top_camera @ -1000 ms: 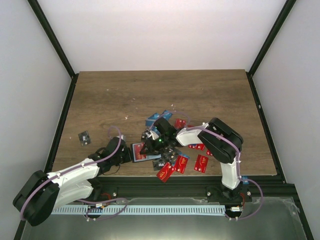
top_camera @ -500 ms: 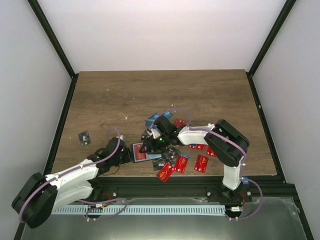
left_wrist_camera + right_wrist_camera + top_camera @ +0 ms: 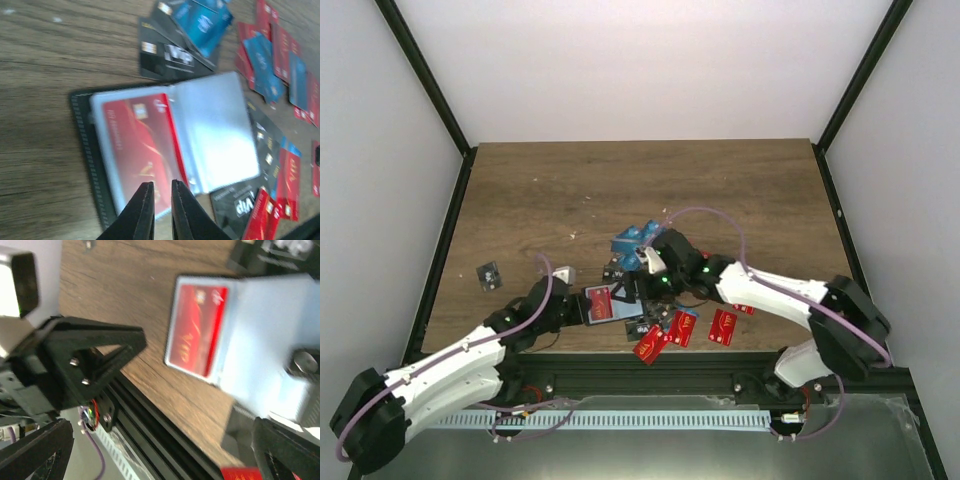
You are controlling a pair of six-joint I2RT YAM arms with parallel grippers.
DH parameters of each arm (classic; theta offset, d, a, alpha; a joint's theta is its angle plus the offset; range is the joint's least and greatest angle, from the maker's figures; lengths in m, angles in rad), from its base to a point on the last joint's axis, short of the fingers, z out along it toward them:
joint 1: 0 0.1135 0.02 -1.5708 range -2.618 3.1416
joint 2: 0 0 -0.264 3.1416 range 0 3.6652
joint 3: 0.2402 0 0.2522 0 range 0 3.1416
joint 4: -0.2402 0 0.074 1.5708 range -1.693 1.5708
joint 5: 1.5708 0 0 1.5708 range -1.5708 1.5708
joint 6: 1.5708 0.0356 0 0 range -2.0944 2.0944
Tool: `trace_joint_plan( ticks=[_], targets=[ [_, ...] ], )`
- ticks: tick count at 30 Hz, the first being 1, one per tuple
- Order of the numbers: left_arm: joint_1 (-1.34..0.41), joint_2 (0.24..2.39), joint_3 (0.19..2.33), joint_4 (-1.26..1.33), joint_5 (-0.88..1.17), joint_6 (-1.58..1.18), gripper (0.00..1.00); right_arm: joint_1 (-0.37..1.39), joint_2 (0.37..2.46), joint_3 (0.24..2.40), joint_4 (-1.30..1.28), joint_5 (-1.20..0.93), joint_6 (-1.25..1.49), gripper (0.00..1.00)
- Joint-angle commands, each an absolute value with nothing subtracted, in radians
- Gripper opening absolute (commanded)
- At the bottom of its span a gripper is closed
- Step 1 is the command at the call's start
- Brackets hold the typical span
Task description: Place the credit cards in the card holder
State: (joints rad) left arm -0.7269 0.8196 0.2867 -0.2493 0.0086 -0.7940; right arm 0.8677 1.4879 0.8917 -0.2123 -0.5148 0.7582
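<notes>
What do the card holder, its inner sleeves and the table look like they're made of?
Card holder: matte black cover with a stitched border, so probably leather or imitation leather. Inner sleeves: clear glossy plastic; they catch glare and a red card shows through one. Table: brown wood grain, real wood or laminate, cannot tell which.

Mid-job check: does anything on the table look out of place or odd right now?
One black card lies alone near the left edge of the table, well apart from the jumbled pile of cards beside the open card holder. Nothing looks damaged.
</notes>
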Motion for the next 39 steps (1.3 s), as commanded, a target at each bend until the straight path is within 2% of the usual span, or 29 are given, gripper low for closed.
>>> trace_joint_plan(
  ticks=[1,5,12,16,23,27,30,34,39],
  targets=[
    [-0.803,0.804,0.316,-0.228,0.005,-0.777,0.14,0.884,1.355,0.787,-0.315,-0.399,0.835,0.99],
    [-0.875,0.834,0.317,-0.124,0.066,-0.747,0.16,0.905,1.25,0.684,-0.309,-0.354,0.933,0.99],
    [-0.998,0.915,0.361,-0.067,0.1,-0.659,0.3,0.936,1.135,0.531,-0.241,-0.324,1.085,0.97],
    [-1.025,0.955,0.366,-0.041,0.154,-0.632,0.33,1.0,1.08,0.449,-0.177,-0.236,1.243,0.95],
    [-1.031,1.029,0.391,-0.052,0.211,-0.594,0.33,1.141,1.139,0.43,-0.135,-0.084,1.431,0.9],
    [-1.031,1.037,0.395,-0.073,0.183,-0.624,0.29,1.198,1.187,0.453,-0.165,-0.021,1.5,0.86],
    [-1.031,1.001,0.379,-0.071,0.168,-0.639,0.28,1.223,1.201,0.45,-0.146,-0.011,1.527,0.83],
    [-1.032,0.965,0.371,-0.088,0.145,-0.64,0.29,1.239,1.246,0.438,-0.086,-0.022,1.548,0.74],
    [-1.031,0.945,0.367,-0.106,0.143,-0.621,0.29,1.256,1.292,0.425,-0.043,-0.046,1.587,0.7]
  ],
)
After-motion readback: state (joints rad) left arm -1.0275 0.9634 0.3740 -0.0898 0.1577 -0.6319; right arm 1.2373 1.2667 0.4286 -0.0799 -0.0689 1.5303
